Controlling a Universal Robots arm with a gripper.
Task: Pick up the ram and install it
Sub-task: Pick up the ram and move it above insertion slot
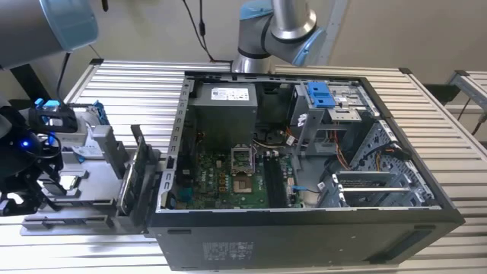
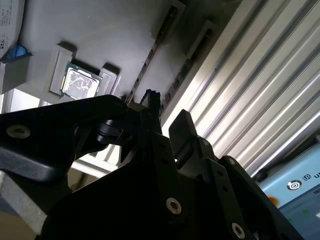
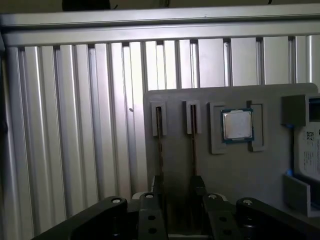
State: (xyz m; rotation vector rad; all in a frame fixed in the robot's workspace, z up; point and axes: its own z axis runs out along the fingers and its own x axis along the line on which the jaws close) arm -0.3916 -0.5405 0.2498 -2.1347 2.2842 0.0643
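Firstly, in the exterior view, the gripper (image 1: 21, 185) is seen at the exterior view's left edge, dark, hanging over a grey parts tray (image 1: 84, 202). The tray lies on the ribbed aluminium table (image 1: 137, 91), just beside the open computer case (image 1: 304, 228), whose green motherboard (image 1: 220, 177) is exposed. The claw's state cannot be judged there.

Next, in the first wrist view, the gripper (image 3: 177, 185) is shown released: its two fingers (image 3: 156, 205) are spread apart and nothing is grasped between them. Beyond them, a ram stick (image 3: 193, 145) and a second ram stick (image 3: 160, 142) are standing on edge in two parallel slots of the tray (image 3: 235, 175). A processor chip (image 3: 237, 125) is seated beside the first stick, and a hard drive (image 3: 306, 150) lies further along. Each finger is lined up with one slot; whether a stick is touched cannot be told.

Finally, in the second wrist view, the gripper (image 2: 167, 112) is again seen open. The ram stick (image 2: 150, 55) lies nearer the processor chip (image 2: 80, 82), and the second ram stick (image 2: 187, 67) nearer the table (image 2: 260, 90).
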